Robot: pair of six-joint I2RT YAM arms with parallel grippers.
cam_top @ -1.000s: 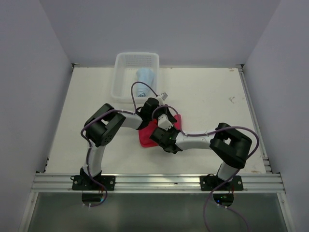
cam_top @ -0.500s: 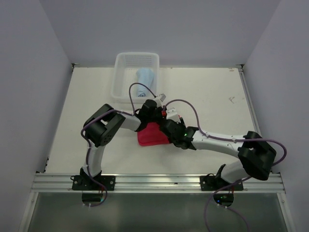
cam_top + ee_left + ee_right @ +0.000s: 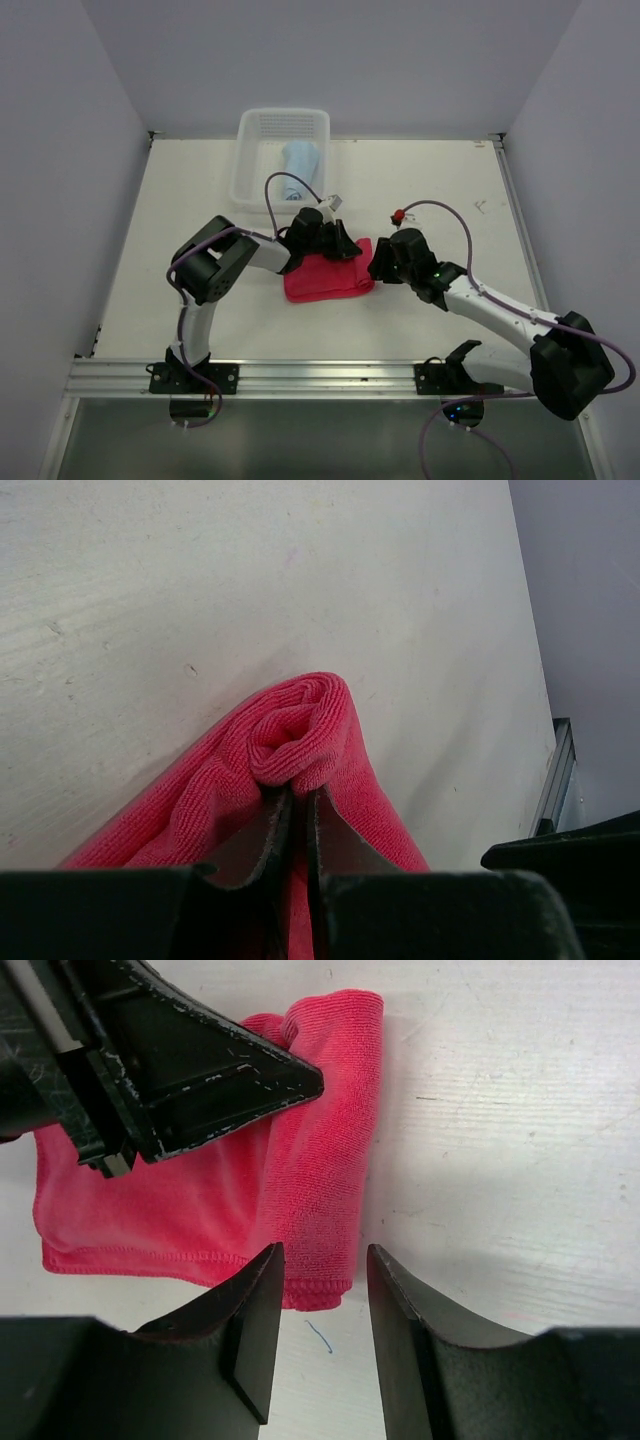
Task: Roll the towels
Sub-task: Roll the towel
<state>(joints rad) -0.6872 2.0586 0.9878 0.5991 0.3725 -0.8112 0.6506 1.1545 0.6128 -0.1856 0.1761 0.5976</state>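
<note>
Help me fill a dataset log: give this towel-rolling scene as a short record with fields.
red microfibre towel: lying on white table, right edge rolled
left gripper: shut on the far end of the roll
right gripper: open, at the right side of the roll
white plastic mesh basket: at the far table edge
light blue rolled towel: inside the basket

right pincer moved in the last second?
Yes. The right pincer opened and lifted off the red towel.
</note>
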